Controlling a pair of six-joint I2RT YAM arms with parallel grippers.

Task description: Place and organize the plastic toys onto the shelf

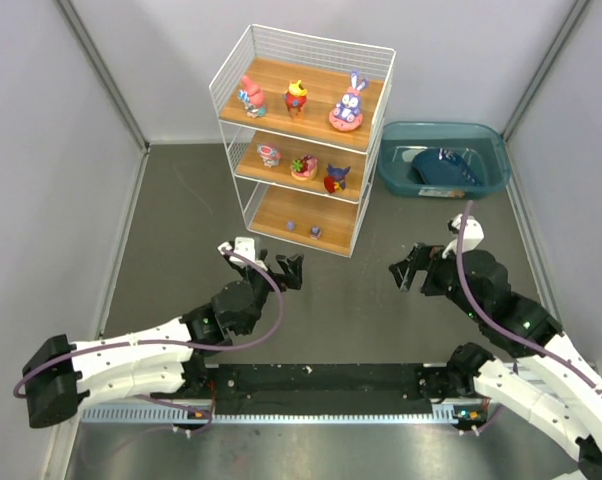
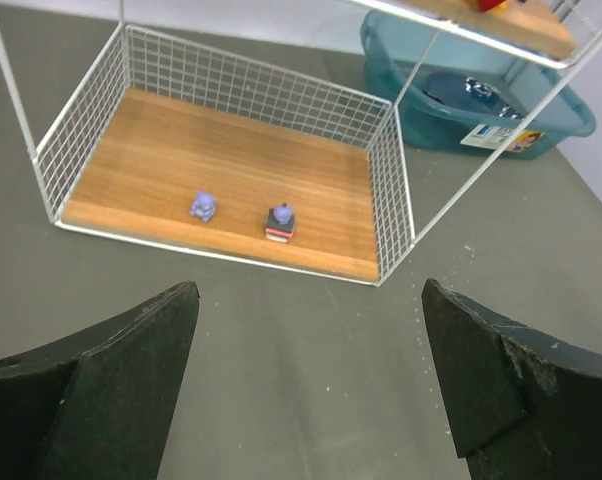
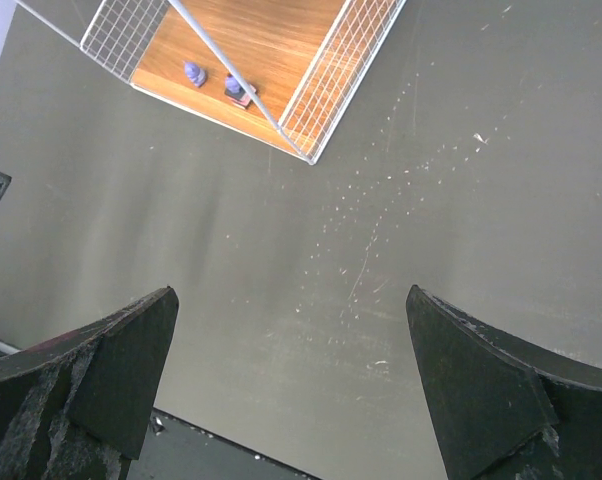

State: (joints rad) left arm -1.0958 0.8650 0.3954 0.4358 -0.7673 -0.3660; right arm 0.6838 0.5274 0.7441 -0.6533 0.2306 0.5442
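The left gripper (image 1: pixel 289 271) and right gripper (image 1: pixel 409 268) gaped wide, holding nothing. Six toys (image 1: pixel 349 105) stood on the shelf (image 1: pixel 272 72), three on the top tier and three on the middle. Two tiny purple pieces (image 2: pixel 203 206) on the bottom tier were too small to identify. The contents of the bin (image 1: pixel 487 171) were unclear.

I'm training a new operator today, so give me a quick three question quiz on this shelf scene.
1. How many toys stand on the shelf's top tier? A) two B) three C) five
2. True or false: the left end effector is holding a toy.
3. Fill in: in the top view, the bin sits to the shelf's ____.
Key: 1 B; 2 false; 3 right.
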